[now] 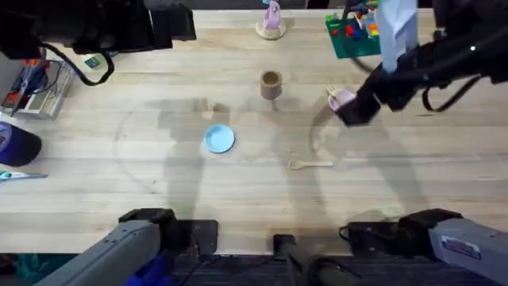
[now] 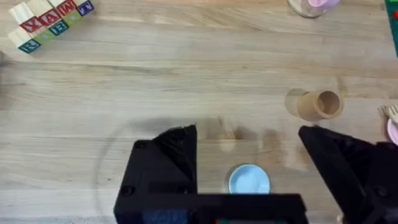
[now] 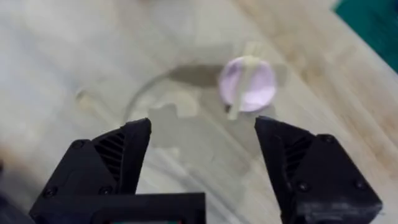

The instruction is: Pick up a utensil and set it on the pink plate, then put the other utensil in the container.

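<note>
The light-wood fork lies across the pink plate, its tines sticking out past the rim. My right gripper hovers above the plate, open and holding nothing; from overhead it covers part of the plate. The wooden spoon lies flat on the table, nearer the front. The brown wooden cup stands upright behind it and also appears in the left wrist view. My left gripper is raised high and open, with nothing held.
A light-blue plate sits left of centre. A round base with a pink figure and a green board of bricks stand at the back. Letter blocks lie far left. Clutter lines the left edge.
</note>
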Tool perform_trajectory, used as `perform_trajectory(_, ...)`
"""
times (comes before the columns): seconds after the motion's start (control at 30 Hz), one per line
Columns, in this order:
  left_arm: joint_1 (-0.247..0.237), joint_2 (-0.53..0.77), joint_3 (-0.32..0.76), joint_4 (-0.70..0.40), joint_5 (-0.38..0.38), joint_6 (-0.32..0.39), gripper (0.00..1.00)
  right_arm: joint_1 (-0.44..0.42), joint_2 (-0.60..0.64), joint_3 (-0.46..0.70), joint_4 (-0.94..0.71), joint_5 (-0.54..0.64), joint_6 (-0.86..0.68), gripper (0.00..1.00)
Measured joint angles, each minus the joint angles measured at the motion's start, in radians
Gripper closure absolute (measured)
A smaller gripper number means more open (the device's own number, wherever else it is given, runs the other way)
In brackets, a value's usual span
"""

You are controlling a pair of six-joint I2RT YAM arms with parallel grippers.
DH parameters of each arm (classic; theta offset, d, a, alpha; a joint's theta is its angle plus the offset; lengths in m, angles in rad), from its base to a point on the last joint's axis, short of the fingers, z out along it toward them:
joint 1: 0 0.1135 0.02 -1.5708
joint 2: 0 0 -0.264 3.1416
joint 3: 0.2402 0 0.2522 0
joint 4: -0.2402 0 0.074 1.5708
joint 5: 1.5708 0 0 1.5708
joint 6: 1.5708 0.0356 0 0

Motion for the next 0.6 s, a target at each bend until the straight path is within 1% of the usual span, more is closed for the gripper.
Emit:
perform_trajectory(0.17, 0.000, 0.000, 0.000, 0.000, 0.000, 0.000, 0.008, 0.096, -0.063, 0.000, -0.120, -0.017, -0.141, 0.005)
perform_trajectory(0.27, 0.000, 0.000, 0.000, 0.000, 0.000, 0.000, 0.008, 0.136, -0.077, 0.000, -0.130, -0.021, -0.207, 0.005)
perform_trajectory(0.43, 0.000, 0.000, 0.000, 0.000, 0.000, 0.000, 0.008, 0.164, -0.077, 0.000, -0.125, -0.022, -0.310, 0.005)
perform_trajectory(0.6, 0.000, 0.000, 0.000, 0.000, 0.000, 0.000, 0.008, 0.165, -0.077, 0.000, -0.166, -0.024, -0.349, 0.006)
